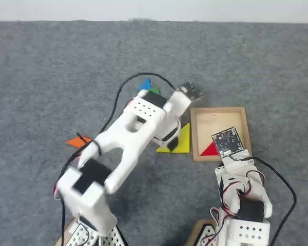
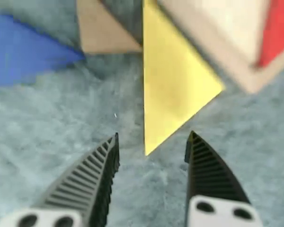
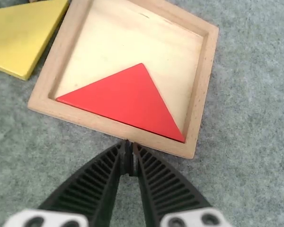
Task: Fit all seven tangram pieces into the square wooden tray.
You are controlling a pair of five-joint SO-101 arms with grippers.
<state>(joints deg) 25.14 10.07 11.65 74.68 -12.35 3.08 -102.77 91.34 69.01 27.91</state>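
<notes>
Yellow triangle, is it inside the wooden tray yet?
No, the yellow triangle lies on the grey carpet outside the wooden tray, beside its rim; the red triangle is the piece inside.

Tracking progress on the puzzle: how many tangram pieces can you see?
6: red triangle in the tray; yellow triangle beside it; blue piece, green piece and tan piece beyond the yellow one; orange piece off to the left. A seventh may be hidden under the arm.

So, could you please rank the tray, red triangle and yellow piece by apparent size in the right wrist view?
Tray, largest.
Red triangle, next.
Yellow piece, smallest as shown, but cut off at the frame edge, so unsure.
</notes>
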